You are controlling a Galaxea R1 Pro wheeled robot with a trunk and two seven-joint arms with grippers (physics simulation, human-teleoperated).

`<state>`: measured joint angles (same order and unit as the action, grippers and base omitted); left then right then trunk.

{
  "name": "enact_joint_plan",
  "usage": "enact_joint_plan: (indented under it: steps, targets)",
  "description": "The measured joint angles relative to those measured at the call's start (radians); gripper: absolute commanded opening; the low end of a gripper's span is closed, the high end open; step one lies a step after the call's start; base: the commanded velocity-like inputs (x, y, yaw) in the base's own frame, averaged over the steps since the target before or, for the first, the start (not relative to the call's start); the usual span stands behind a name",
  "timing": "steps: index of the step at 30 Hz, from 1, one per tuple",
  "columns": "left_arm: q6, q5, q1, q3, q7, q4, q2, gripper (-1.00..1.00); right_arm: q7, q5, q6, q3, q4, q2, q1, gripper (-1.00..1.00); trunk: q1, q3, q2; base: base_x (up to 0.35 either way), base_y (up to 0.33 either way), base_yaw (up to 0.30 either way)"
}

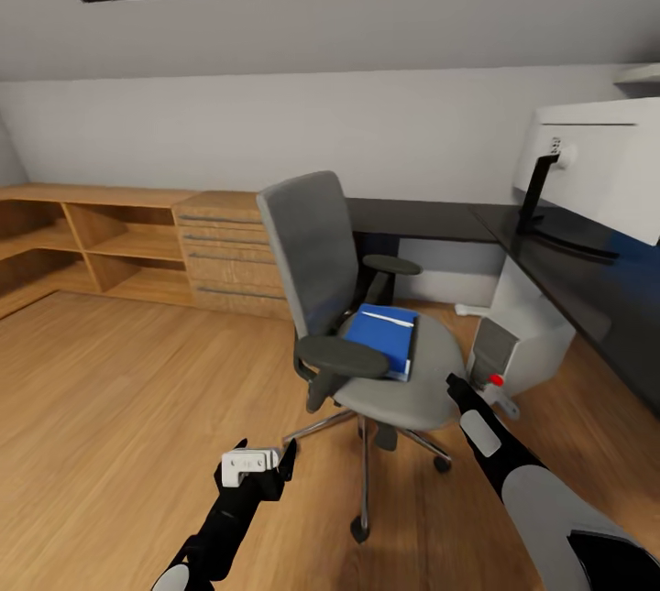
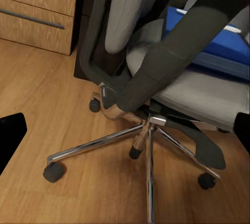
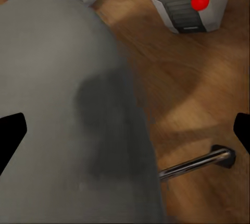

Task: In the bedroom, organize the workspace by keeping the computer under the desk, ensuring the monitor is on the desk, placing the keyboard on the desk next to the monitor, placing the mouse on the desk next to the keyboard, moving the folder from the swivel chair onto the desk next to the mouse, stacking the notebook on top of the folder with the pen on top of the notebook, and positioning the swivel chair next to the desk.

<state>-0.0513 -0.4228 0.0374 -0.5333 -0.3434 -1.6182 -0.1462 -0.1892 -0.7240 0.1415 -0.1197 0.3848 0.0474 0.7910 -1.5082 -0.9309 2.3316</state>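
- We face the swivel chair (image 1: 367, 334) in the bedroom, and we judge the step in hand to be fetching the folder (image 1: 382, 339) off its seat, bound for the desk (image 1: 587, 284).
- The blue folder lies flat on the grey seat, tucked toward the backrest, between the two black armrests; nothing grips it yet.
- The monitor (image 1: 600, 174) already stands on the glossy black desk top at the right, its white back toward us; the computer (image 1: 518, 344) sits on the floor beside the desk's edge, its red dot facing the chair.
- Our right gripper (image 1: 456, 387) reaches forward over the front rim of the seat, near the folder but apart from it; in the right wrist view the grey cushion looms close with the two dark fingertips (image 3: 11, 133) spread wide at either edge, so we read the jaws as parted and empty.
- Our left gripper (image 1: 266, 463) hangs low over the wood floor, beside the chair's chrome base; in the left wrist view its fingertips (image 2: 10, 138) also stand wide apart, holding nothing.
- The next move, as we judge it, calls for carrying the right arm further in over the seat, lowering to the folder's near edge, and closing on that thin edge without nudging the castored chair away.
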Motion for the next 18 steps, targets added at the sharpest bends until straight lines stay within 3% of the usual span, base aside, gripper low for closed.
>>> enact_joint_plan:
  steps: [4, 7, 12, 15, 18]
  targets:
    - [-0.001, -0.015, 0.0, 0.002, 0.0, 0.0, 0.0, 1.0, 0.0, 0.0, 0.0, 0.0, 0.0, 0.001, 0.0, 1.0, 0.0, 0.0, 0.0, 0.0, 0.0, -0.211]
    - [-0.001, -0.043, 0.0, 0.006, 0.0, 0.0, 0.0, 1.0, 0.0, 0.001, 0.0, 0.0, 0.0, 0.0, 0.0, 1.0, 0.0, 0.0, 0.0, 0.0, 0.0, -0.068]
    - [-0.002, -0.059, 0.0, 0.008, -0.001, 0.001, -0.003, 1.0, 0.0, 0.001, 0.0, 0.0, 0.0, 0.0, 0.0, 1.0, 0.0, 0.0, 0.0, 0.0, 0.0, -0.019]
    - [-0.002, -0.077, 0.0, 0.006, -0.001, 0.002, -0.028, 1.0, 0.0, 0.001, 0.001, 0.001, 0.0, 0.0, 0.0, 1.0, 0.0, 0.0, 0.0, 0.0, 0.0, -0.003]
    - [-0.003, -0.154, 0.0, 0.001, -0.002, 0.003, -0.076, 1.0, 0.0, 0.001, 0.002, 0.001, 0.007, 0.0, 0.0, 1.0, 0.0, 0.0, 0.0, 0.0, 0.0, 0.0]
